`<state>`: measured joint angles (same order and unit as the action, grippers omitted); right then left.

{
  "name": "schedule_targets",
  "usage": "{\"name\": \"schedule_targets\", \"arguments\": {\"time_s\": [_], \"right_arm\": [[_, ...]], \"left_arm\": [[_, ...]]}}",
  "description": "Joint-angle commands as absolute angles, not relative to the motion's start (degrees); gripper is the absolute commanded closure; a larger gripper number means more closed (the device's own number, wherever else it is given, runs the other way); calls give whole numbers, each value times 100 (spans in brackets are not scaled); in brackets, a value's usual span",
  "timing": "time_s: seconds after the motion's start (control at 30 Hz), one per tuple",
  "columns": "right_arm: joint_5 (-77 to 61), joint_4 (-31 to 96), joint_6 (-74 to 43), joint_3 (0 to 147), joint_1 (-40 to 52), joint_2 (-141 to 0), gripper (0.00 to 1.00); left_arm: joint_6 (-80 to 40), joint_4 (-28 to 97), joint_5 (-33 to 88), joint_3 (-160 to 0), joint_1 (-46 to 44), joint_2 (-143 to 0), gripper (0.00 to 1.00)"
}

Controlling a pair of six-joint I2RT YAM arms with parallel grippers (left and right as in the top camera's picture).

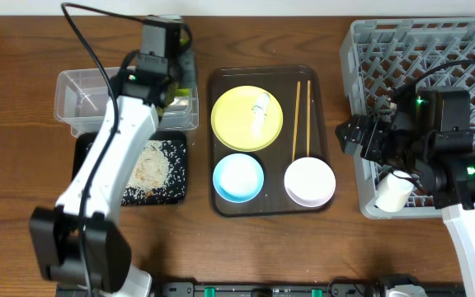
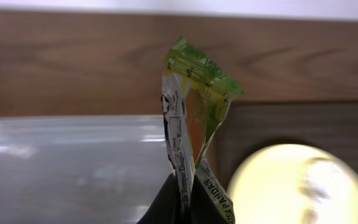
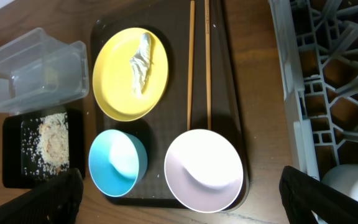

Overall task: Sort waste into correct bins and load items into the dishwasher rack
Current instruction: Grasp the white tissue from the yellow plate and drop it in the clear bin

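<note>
Left wrist view: pinching the snack wrapper point(image 2: 194, 112) upright in the clamped left gripper point(image 2: 182, 208), hovering over the clear tub's point(image 2: 73, 162) right end, probably to drop it there as dry waste; holding the right gripper point(image 1: 357, 136) spread wide at the rack's point(image 1: 468, 49) left edge, just beyond the cup point(image 1: 394, 194).

Overhead view looks straight down on the whole table point(image 1: 23, 82); left-wrist view, very near and angled down, faces the snack wrapper point(image 2: 194, 118), with clear tub point(image 2: 73, 162) and yellow plate point(image 2: 303, 186) blurred behind; right-wrist view looks steeply down from higher up on the serving tray point(image 3: 225, 93) and rack point(image 3: 303, 81) edge, ground the overhead view also covers.
</note>
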<state>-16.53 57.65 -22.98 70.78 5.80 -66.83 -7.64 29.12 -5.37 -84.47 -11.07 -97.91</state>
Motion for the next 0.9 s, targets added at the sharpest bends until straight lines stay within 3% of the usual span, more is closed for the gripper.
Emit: {"name": "schedule_targets", "arguments": {"time_s": [0.0, 0.03, 0.07, 0.1, 0.13, 0.2, 0.4, 0.67, 0.87], "right_arm": [[-1695, 5769, -2226, 7148, 532, -6676, 2], [-1695, 5767, -2226, 7148, 532, -6676, 2], [-1695, 5767, -2226, 7148, 532, -6676, 2], [-1695, 5769, -2226, 7148, 532, -6676, 2], [-1695, 5771, -2224, 7148, 532, -6676, 2], [-1693, 5802, -2224, 7148, 532, -6676, 2], [-1693, 5813, -2224, 7148, 532, -6676, 2], [-1695, 5815, -2224, 7148, 532, -6676, 2], [-1697, 5811, -2226, 7148, 532, -6676, 2]], "left_arm": [[-731, 2947, -821, -8311, -834, -10318, 92], [-731, 2923, -821, -8311, -768, -10401, 89], [-733, 2888, -808, -8311, -709, -10464, 77], [-733, 2860, -729, -8311, -668, -10490, 55], [-733, 2838, -646, -8313, -657, -10490, 47], [-735, 2840, -298, -8355, -672, -10403, 39], [-733, 2897, 1459, -8372, -1173, -10051, 44], [-34, 2823, 1428, -8228, -2434, -10726, 46], [-19, 2486, 854, -8228, -2886, -11548, 46]]}}
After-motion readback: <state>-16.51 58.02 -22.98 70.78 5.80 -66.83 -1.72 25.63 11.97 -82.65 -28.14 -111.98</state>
